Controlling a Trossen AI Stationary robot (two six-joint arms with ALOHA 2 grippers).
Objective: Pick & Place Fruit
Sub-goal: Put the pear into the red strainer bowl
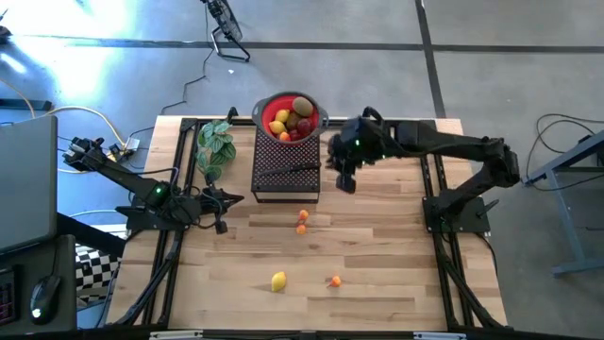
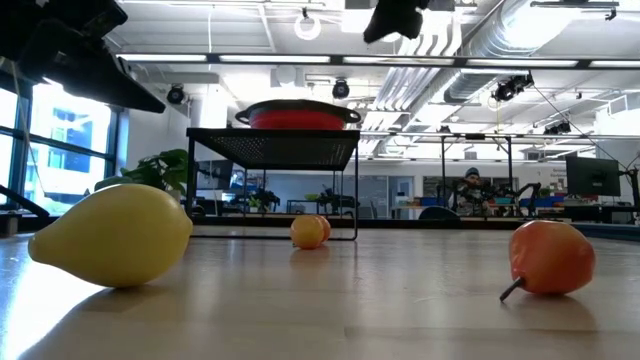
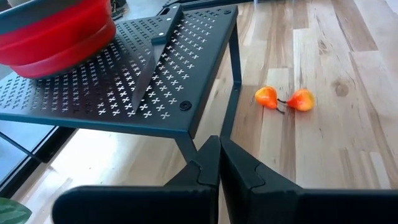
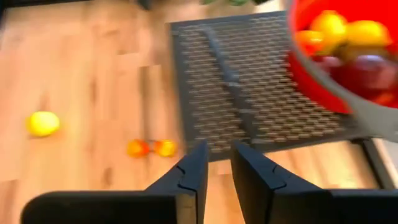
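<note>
red round bowl (image 1: pixel 289 117) on black perforated metal stand (image 1: pixel 286 170) held most fruit | left on wooden tabletop (image 1: pixel 377 274): yellow lemon (image 1: pixel 278 280), three small orange fruits (image 1: pixel 302 221) | right tool (image 1: pixel 344 179) beside stand, narrow gap, empty | left tool (image 1: pixel 223 200) closed, parked
</note>
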